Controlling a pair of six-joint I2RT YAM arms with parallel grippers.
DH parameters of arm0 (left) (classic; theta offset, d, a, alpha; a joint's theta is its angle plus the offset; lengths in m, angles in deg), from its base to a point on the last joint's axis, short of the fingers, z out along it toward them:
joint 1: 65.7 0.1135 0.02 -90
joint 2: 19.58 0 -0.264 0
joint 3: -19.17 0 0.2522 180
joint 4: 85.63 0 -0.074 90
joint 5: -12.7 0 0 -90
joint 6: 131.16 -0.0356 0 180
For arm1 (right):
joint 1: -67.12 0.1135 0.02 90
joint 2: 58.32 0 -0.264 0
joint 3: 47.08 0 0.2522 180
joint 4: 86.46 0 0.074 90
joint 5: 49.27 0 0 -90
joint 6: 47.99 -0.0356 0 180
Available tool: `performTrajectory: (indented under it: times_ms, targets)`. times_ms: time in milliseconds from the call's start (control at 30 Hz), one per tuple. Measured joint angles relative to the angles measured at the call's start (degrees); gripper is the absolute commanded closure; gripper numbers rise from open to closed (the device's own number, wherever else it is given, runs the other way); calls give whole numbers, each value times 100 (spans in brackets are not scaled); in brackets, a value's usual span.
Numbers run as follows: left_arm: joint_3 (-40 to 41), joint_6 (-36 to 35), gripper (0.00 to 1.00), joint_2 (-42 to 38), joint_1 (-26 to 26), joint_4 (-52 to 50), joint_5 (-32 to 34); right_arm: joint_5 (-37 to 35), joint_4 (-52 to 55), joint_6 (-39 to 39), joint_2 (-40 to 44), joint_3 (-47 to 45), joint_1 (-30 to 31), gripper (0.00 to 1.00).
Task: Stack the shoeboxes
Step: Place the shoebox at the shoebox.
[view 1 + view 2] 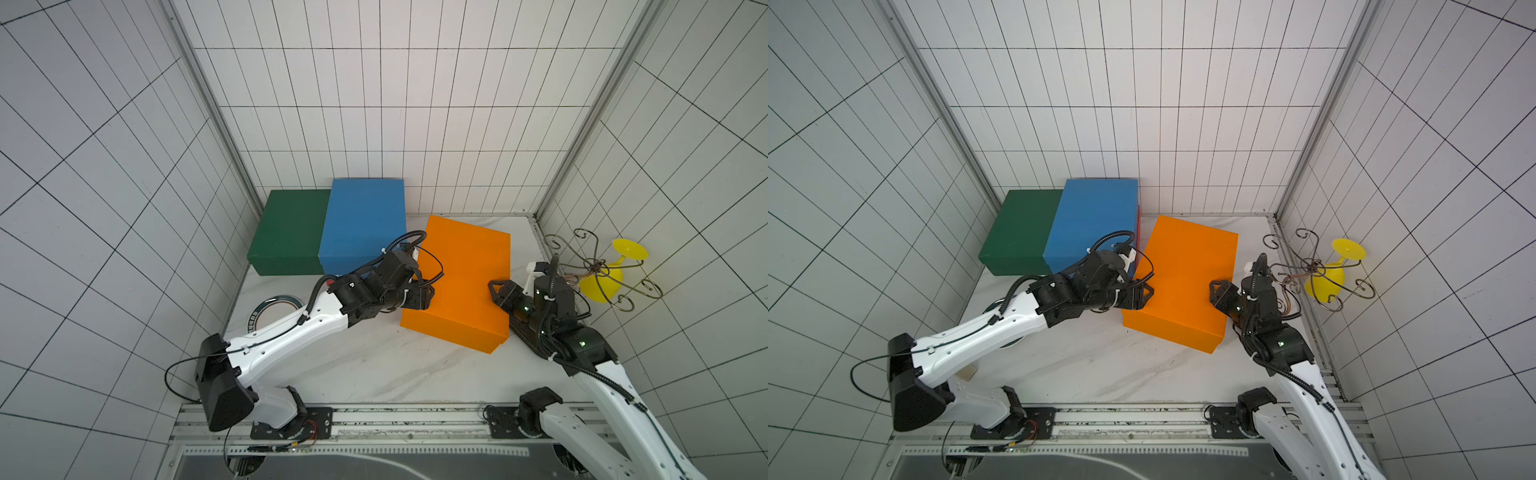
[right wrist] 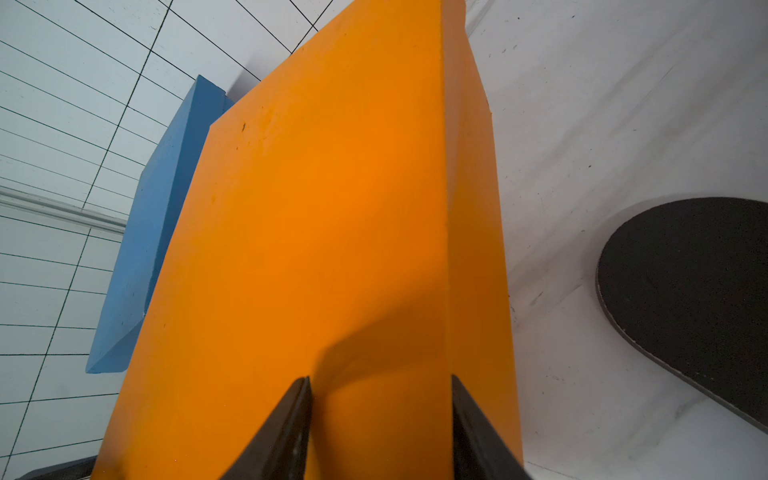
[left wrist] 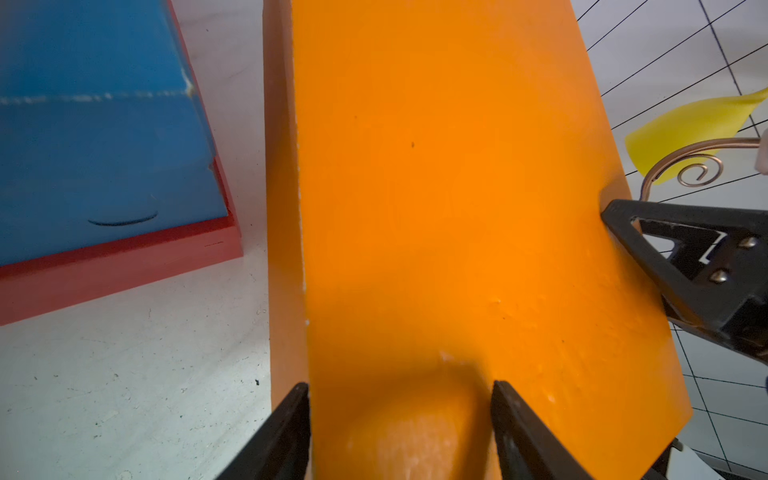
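Even bright light, soft shadows, bowed edges (foreground blurred)

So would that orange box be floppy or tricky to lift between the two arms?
Probably stiff: the orange shoebox looks flat-faced where the left gripper and right gripper meet its opposite sides. Its smooth surface might slip, as only fingertips touch it.

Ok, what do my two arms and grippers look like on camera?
Both the left arm and right arm have white shells, black joints and black wrists. A ribbed black cable hose runs along each, tied with white zip ties. Small green lights dot the right wrist. The left gripper and right gripper are black, with wedge-shaped fingers.
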Motion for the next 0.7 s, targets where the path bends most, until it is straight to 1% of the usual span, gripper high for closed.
performTrajectory:
  times_ms: [167,367,533,700]
  targets:
    - [269,105,34,-140,0,146,-39,83,-173,-9,9,-83,0,52]
    - [492,149,34,-201,0,219,-44,181,-575,-39,122,-496,13,52]
    - [608,149,34,-201,-11,181,-39,173,-675,-192,170,-857,131,52]
    - [710,190,34,-188,-11,129,-48,125,-669,-273,160,-986,267,53]
